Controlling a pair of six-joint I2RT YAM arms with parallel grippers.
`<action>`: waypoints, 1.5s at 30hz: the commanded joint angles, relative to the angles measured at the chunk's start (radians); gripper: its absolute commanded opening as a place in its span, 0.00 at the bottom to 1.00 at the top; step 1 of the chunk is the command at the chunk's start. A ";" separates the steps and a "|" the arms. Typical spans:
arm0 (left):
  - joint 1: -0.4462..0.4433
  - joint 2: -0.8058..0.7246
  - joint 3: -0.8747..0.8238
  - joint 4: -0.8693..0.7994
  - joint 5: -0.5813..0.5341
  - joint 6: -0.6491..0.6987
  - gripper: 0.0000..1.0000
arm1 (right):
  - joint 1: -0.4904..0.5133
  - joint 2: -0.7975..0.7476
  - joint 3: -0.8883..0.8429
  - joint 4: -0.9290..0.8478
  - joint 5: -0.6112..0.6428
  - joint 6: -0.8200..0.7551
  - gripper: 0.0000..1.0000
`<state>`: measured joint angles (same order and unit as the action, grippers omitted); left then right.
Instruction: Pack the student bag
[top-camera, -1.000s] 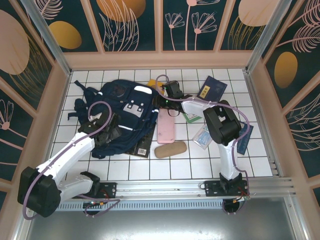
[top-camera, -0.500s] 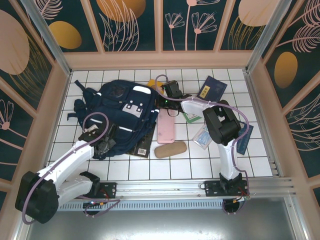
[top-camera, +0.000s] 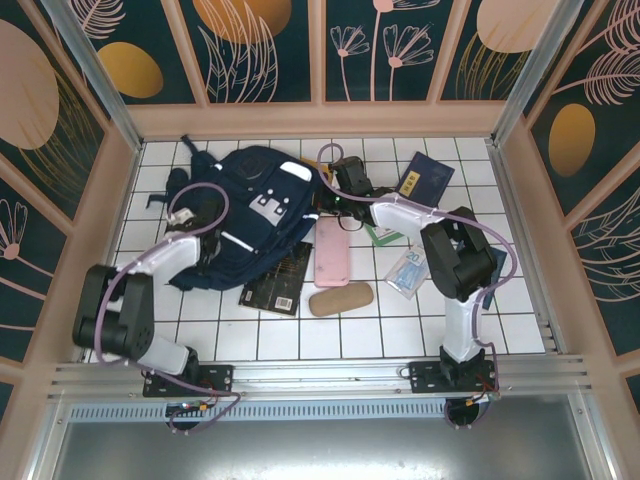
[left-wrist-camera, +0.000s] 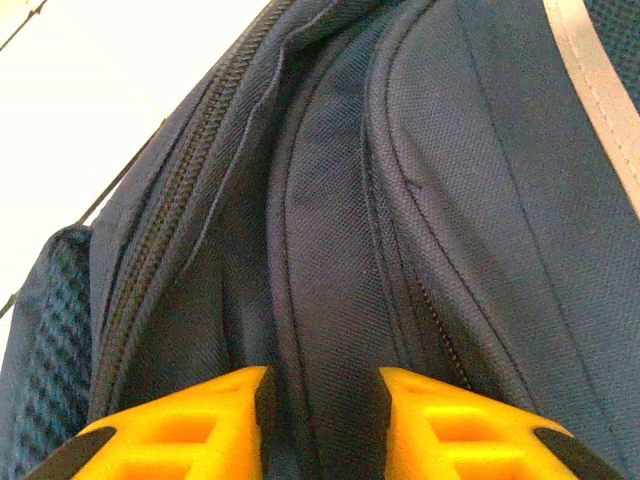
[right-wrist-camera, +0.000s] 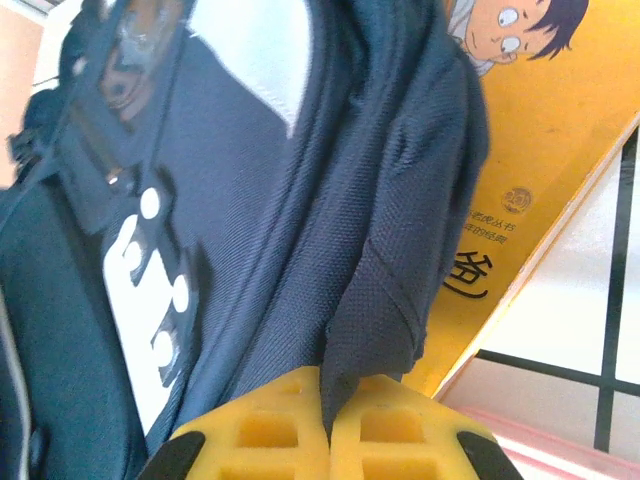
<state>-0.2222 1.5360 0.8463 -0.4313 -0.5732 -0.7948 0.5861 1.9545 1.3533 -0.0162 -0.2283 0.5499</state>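
Observation:
The student bag (top-camera: 255, 215), dark navy with a white stripe and grey-white patches, lies at the back left of the white tiled table. My left gripper (top-camera: 207, 250) is at the bag's near-left side. In the left wrist view its yellow fingers (left-wrist-camera: 322, 400) are parted over the navy fabric (left-wrist-camera: 330, 250) beside a zipper. My right gripper (top-camera: 333, 197) is at the bag's right edge. In the right wrist view the gripper (right-wrist-camera: 330, 400) is shut on a flap of the bag's fabric (right-wrist-camera: 400, 270).
A yellow comic book (right-wrist-camera: 560, 150) lies under the bag's right edge. A pink case (top-camera: 332, 252), a tan glasses case (top-camera: 341, 299), a dark book (top-camera: 275, 285), a navy booklet (top-camera: 422, 180) and a banknote packet (top-camera: 407, 270) lie to the right. Wooden walls enclose the table.
The right gripper has closed on the bag's fabric. The bag has shifted toward the back, and the left arm has folded in to the left.

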 joint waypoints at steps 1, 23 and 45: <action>0.012 0.134 0.119 0.123 -0.070 0.107 0.34 | 0.034 -0.106 -0.026 0.003 -0.071 0.027 0.00; -0.145 -0.218 0.001 0.159 0.248 0.124 0.63 | 0.067 0.195 0.176 -0.025 -0.017 0.070 0.00; -0.424 0.075 -0.012 0.263 0.221 0.071 0.45 | 0.086 0.180 0.156 -0.031 -0.023 0.094 0.00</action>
<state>-0.6456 1.5787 0.7959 -0.1509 -0.3050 -0.7364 0.6395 2.1387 1.5040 -0.0311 -0.2066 0.6353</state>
